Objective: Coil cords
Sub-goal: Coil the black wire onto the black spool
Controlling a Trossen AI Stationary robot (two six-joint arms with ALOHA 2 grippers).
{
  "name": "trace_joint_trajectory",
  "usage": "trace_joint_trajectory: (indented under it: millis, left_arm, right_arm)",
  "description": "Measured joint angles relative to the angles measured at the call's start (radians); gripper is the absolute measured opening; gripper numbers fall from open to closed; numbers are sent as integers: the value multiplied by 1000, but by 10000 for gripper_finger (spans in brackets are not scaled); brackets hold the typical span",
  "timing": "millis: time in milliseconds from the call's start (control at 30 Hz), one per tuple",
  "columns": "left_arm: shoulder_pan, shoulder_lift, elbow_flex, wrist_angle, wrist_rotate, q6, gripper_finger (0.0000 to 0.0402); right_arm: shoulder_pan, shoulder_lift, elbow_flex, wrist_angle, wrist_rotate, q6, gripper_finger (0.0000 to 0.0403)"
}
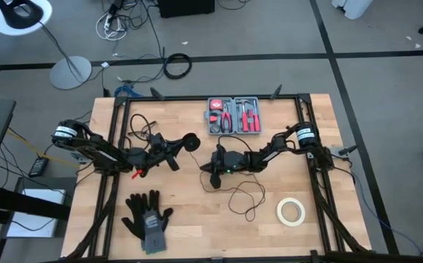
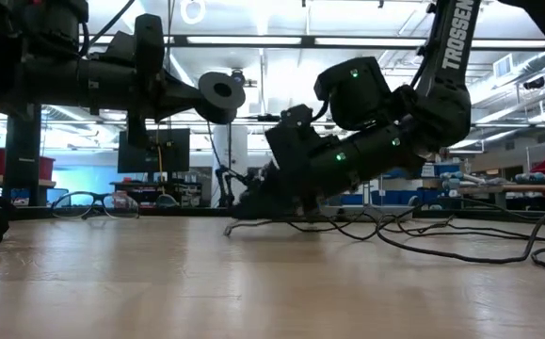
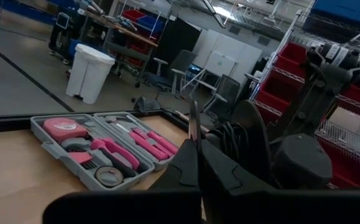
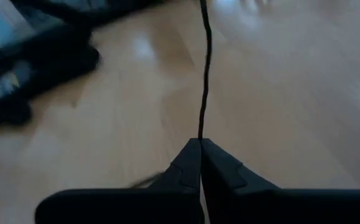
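Pinching the thin black cord (image 4: 203, 74) low at the tabletop, right tool (image 4: 199, 144) clamped together; left tool (image 3: 195, 146) likewise together.

- a grey tool case (image 1: 233, 115) with pink-handled tools is laid open at the far edge of the wooden table (image 1: 196, 219).
- a white tape roll (image 1: 291, 210) is placed flat near the right front corner.
- a pair of black and grey work gloves (image 1: 147, 216) is spread near the left front.
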Motion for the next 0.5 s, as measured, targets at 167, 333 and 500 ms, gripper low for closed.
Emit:
trace_joint_trajectory:
  millis: [167, 333, 500]
  left_arm:
    - [0, 0, 0, -47, 15, -4, 0]
    - [2, 0, 0, -138, 17, -4, 0]
    - [23, 0, 0, -174, 37, -5, 0]
  right_arm:
    - [-3, -125, -3, -295, 48, 10, 2]
    - [-7, -329, -3, -638, 192, -2, 1]
    - [-28, -510, -3, -739, 244, -46, 1]
